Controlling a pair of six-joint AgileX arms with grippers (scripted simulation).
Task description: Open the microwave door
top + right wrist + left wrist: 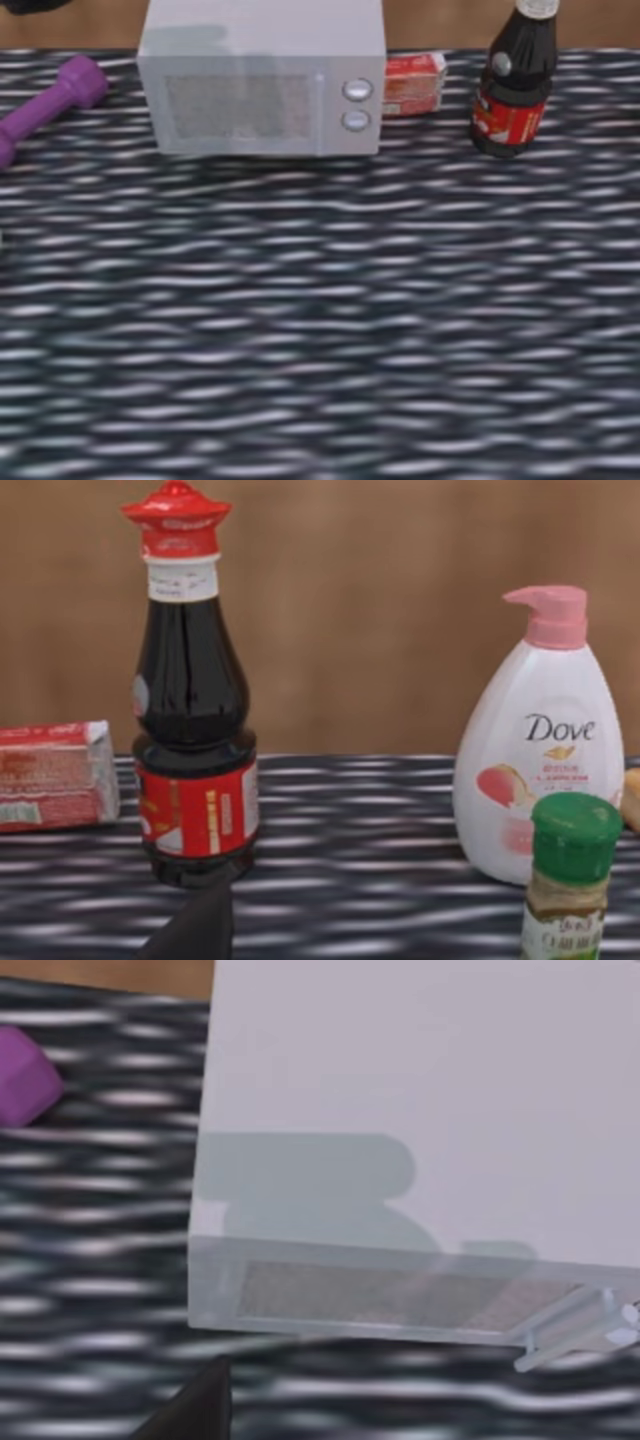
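The light grey microwave [262, 40] stands at the back of the table, left of centre, with two round knobs [357, 104] on its right-hand panel. The microwave door [240, 105] with its mesh window lies flat against the front, shut. Only a dark bit of the left gripper shows in the top view, at the top left corner. The left wrist view looks down on the microwave's top [430, 1090], the door window [400, 1295] and a pale handle bar [575, 1325]. My left gripper [320, 1432] hangs above the cloth in front of the door, open and empty; one dark finger [200, 1405] shows. My right gripper [320, 952] is parked, open, facing the sauce bottle.
A purple dumbbell [50, 105] lies left of the microwave. A red-and-white box [413, 83] sits at its right, then a dark sauce bottle [512, 85]. Farther right stand a Dove pump bottle [540, 770] and a green-capped jar [570, 880]. Striped cloth [320, 330] covers the table.
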